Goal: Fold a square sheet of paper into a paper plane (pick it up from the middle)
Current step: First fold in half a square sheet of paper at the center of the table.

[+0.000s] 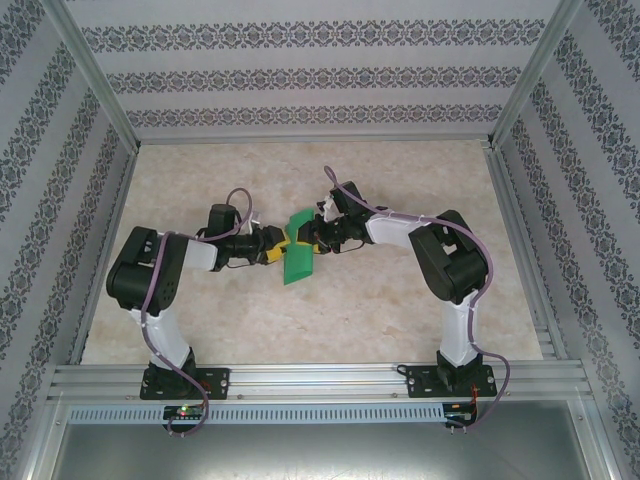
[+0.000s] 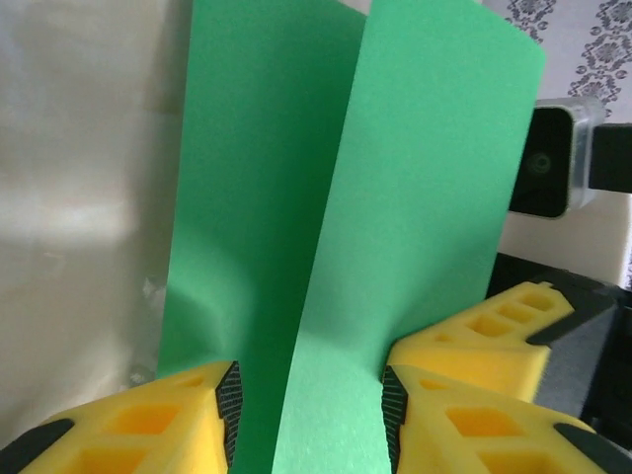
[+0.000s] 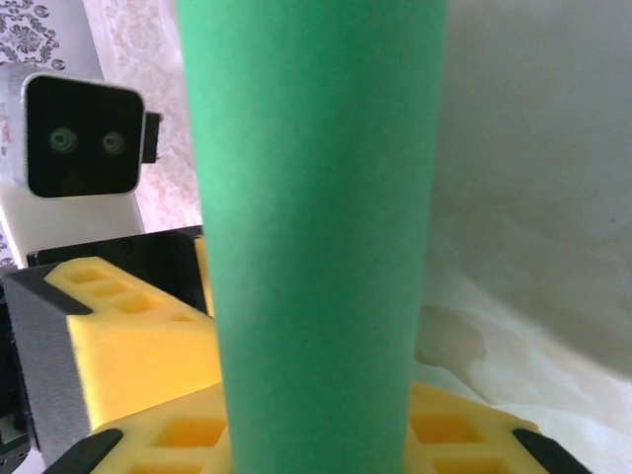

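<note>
The thin, bright green square sheet of paper [image 1: 298, 255] is being held in the air above the pale marbled table [image 1: 400, 180], midway between the two arms. It is already bent along one straight crease into a shallow V.

As far as can be judged, the sheet is being pinched by the right gripper [image 1: 313, 238]. In the right wrist view the green strip is rising from between its yellow fingers [image 3: 464, 434], but the fingertips themselves are being hidden by the paper.

The left gripper [image 1: 278, 246] is being shown with its jaws partly spread, one black ribbed pad [image 2: 229, 400] on each side of the creased sheet. The paper is lying against or just beside both pads, and it cannot be told whether it is being pressed.

Several things could go wrong from here:
- If the sheet is squeezed beside the crease and not on it, a second, crooked fold could be made.
- If the arms are pulled apart while both are gripping, the thin paper could be torn, or drawn out of the right pinch and dropped on the table.
- The two grippers are just beside each other, so a small error in approach could bring their fingers into collision.
</note>
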